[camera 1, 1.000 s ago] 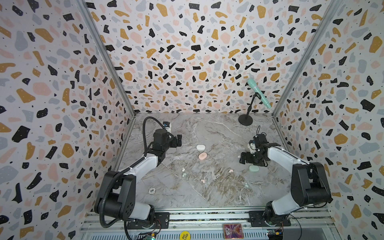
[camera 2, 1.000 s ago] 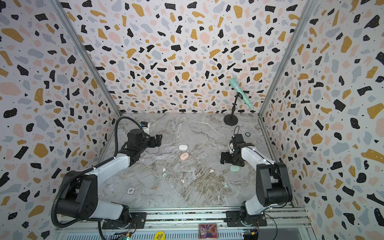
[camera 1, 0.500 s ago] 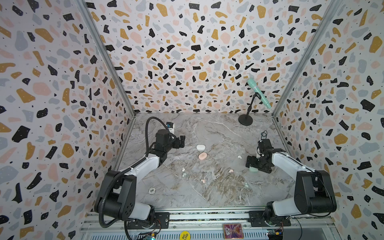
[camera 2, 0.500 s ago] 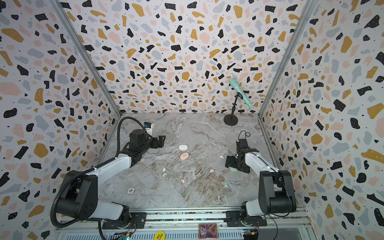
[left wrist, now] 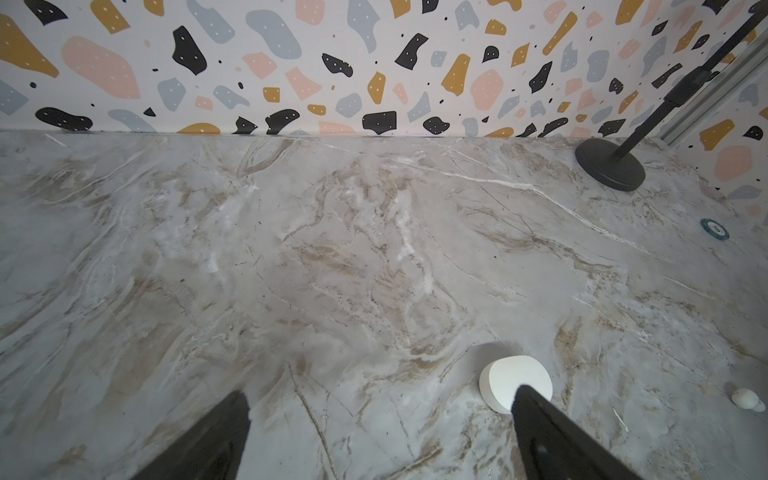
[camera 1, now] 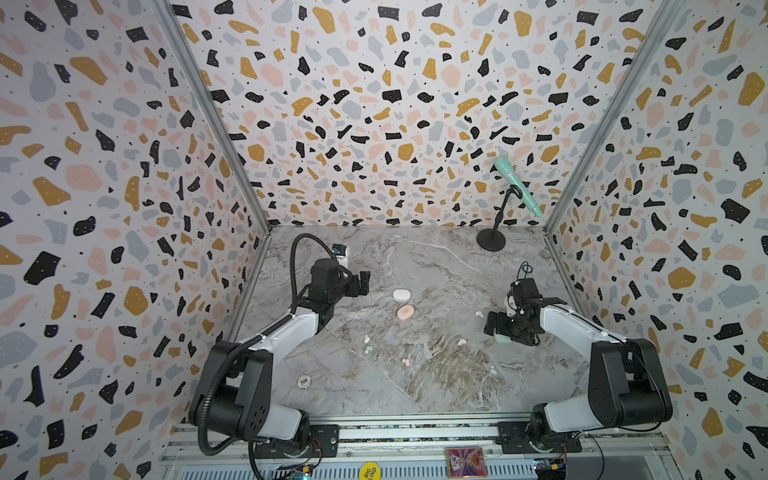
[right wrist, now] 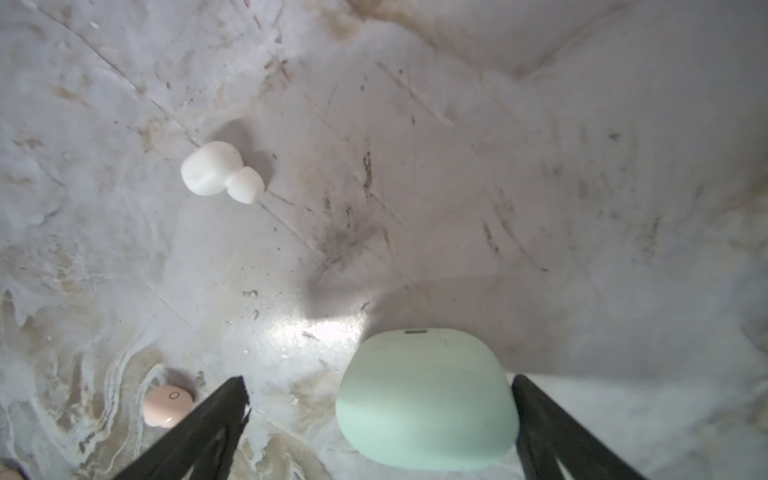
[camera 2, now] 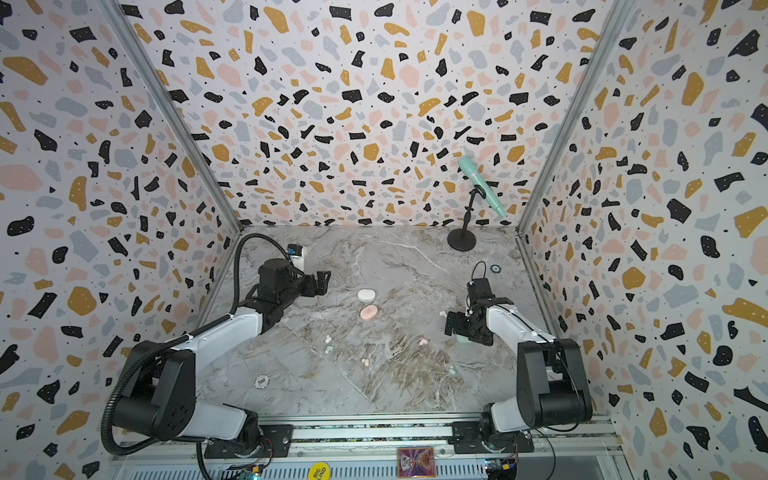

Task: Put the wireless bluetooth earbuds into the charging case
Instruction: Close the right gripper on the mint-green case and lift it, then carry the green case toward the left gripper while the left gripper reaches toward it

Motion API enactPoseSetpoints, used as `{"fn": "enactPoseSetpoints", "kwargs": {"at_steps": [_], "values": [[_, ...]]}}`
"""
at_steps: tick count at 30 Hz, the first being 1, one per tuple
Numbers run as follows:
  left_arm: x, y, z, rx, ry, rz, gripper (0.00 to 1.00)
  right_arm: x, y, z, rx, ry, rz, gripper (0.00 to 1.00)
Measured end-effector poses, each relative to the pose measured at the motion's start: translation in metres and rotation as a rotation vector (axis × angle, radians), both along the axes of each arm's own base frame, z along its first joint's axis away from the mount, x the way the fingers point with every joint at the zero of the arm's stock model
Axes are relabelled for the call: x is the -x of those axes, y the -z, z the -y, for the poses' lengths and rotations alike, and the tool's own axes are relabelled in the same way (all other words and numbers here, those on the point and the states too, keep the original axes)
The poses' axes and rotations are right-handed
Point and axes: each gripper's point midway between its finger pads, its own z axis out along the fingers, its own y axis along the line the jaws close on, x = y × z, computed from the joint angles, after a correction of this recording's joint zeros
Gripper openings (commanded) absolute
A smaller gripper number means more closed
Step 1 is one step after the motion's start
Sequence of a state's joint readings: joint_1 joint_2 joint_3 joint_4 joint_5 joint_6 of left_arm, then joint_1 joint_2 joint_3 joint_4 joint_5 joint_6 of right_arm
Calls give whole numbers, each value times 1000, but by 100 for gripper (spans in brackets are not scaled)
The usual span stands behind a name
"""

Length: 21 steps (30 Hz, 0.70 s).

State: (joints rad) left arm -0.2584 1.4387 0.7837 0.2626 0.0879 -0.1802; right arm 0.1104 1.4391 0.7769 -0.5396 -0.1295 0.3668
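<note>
Three closed charging cases show in both top views: white [camera 1: 401, 295], pink [camera 1: 405, 311] and mint [camera 1: 501, 337]. My right gripper [camera 1: 496, 328] is open and low over the mint case [right wrist: 428, 399], which lies between its fingers, close to one finger [right wrist: 540, 415]. My left gripper [camera 1: 363, 282] is open and empty, just left of the white case [left wrist: 511, 380]. Earbuds lie loose on the marble: white [right wrist: 216, 170], pink [right wrist: 166, 405], two mint [camera 1: 368, 345], another pink [camera 1: 406, 362] and a pale one [camera 1: 493, 369].
A mint microphone on a black stand [camera 1: 491, 240] stands at the back right. A poker chip [camera 1: 304, 380] lies front left, another [camera 2: 494, 269] near the right wall. Terrazzo walls close three sides. A card [camera 1: 465, 461] sits on the front rail.
My right gripper has moved slightly toward the front, over the mint case, which now sits between its fingers. My left gripper has drifted slightly right toward the white case.
</note>
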Motion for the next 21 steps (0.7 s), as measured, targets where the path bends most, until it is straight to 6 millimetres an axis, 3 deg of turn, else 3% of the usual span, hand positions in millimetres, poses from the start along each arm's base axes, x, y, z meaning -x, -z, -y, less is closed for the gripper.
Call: {"fn": "enactPoseSetpoints", "kwargs": {"at_steps": [21], "values": [[-1,3,1,-1,2,-7,100,2,2,7,120,-16,5,71]]}}
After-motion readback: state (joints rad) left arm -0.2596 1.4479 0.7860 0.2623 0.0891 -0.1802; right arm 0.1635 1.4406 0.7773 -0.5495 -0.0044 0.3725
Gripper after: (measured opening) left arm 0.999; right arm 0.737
